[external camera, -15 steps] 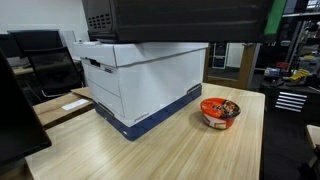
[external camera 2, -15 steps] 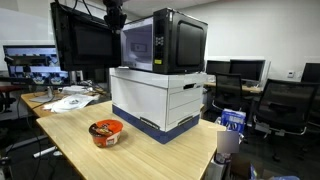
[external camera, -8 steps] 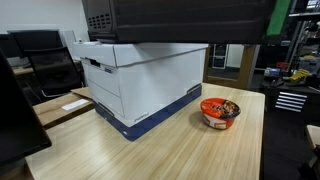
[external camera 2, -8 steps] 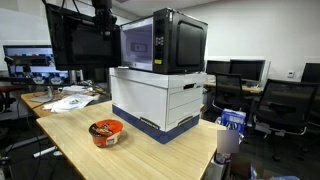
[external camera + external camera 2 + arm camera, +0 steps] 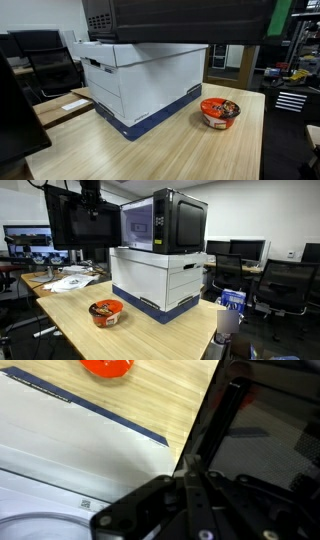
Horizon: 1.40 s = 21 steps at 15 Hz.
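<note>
My gripper [image 5: 92, 198] hangs high up, left of a black microwave [image 5: 165, 222], level with its middle and apart from it. In the wrist view the fingers [image 5: 190, 462] look pressed together with nothing between them, above the microwave's edge [image 5: 260, 430] and the white box lid [image 5: 60, 460]. The microwave stands on a white file box with a blue base [image 5: 160, 276] on the wooden table [image 5: 70, 330]. A red noodle bowl [image 5: 106, 311] sits on the table in front of the box. The bowl [image 5: 220, 111], box [image 5: 140, 75] and microwave [image 5: 180, 18] also show in an exterior view, where the gripper is out of sight.
The microwave's open black door stands behind the gripper. Papers [image 5: 70, 280] lie at the far table end. Office chairs [image 5: 285, 285] and a blue-labelled box [image 5: 232, 305] are past the table's right edge. A dark screen edge [image 5: 12, 110] stands near the camera.
My gripper has moved left, away from the microwave. The bowl, box and microwave have not moved.
</note>
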Tool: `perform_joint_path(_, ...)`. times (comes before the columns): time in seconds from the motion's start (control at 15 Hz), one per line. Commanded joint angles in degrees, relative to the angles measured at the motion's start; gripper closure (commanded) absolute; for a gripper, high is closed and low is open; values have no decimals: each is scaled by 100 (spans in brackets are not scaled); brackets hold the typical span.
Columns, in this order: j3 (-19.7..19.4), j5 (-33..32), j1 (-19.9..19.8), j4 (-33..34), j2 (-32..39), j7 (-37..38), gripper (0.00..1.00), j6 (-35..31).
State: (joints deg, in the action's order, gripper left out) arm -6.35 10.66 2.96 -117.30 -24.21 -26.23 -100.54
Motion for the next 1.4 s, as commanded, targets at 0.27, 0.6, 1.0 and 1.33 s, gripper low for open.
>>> perform_joint_path(0.27, -111, 355, 400, -595, -474, -1351, 96, 103)
perform_joint_path(0.6, 119, 240, 445, -840, -555, -1206, 96, -69)
perform_joint_path(1.0, 591, -223, 241, -1012, -564, 213, 96, -1185)
perform_joint_path(1.33, 916, -804, 122, -1005, -484, 1636, 96, -1670)
